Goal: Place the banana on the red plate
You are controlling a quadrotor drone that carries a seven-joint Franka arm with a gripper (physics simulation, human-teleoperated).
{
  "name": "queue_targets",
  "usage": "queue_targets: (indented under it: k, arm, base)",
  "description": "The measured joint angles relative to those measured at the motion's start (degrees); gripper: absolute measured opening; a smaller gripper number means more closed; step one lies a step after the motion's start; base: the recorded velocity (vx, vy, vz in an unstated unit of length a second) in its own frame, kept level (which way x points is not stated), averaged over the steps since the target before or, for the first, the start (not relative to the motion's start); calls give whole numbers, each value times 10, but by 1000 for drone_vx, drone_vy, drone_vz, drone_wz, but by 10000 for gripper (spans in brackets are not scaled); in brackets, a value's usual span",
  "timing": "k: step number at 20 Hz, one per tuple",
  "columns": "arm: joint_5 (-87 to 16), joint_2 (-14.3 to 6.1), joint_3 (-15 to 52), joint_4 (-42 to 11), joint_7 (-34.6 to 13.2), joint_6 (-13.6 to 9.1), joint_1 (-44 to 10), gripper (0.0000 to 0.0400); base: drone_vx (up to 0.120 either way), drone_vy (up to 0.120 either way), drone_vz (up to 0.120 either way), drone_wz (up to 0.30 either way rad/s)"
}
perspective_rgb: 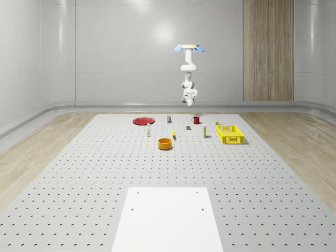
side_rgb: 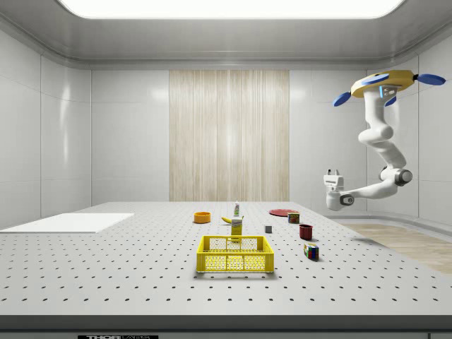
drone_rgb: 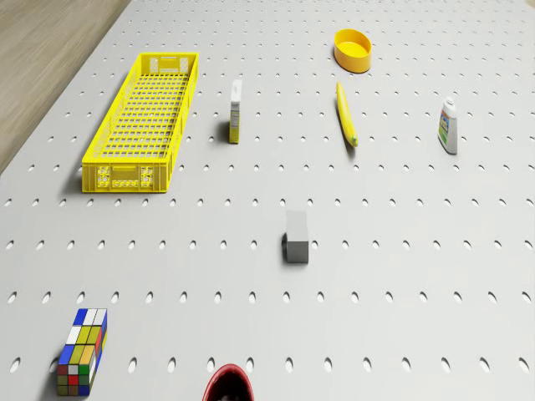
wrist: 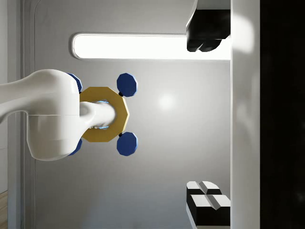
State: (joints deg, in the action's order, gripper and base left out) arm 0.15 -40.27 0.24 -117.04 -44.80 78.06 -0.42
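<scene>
In the whole-scene view, the drone (perspective_rgb: pixel 190 48) is seen hovering high over the worktop's (perspective_rgb: pixel 79 173) far edge; the banana (perspective_rgb: pixel 174 135) lies beside the orange bowl (perspective_rgb: pixel 165 143), well apart from the red plate (perspective_rgb: pixel 143 121). In the side view, the claw (side_rgb: pixel 332 172) is pointed upward. In the wrist view, its fingers (wrist: pixel 206 200) are spread wide, empty

Simulated lab — perforated test table (perspective_rgb: pixel 79 173), bare white walls.
</scene>
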Motion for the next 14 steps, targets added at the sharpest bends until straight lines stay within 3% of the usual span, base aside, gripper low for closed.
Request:
queue_targets:
  k: [14]
  arm:
    - [-1, -3, 1, -2, 0, 5, -1, 400]
  base:
    - [120, -120, 0, 0]
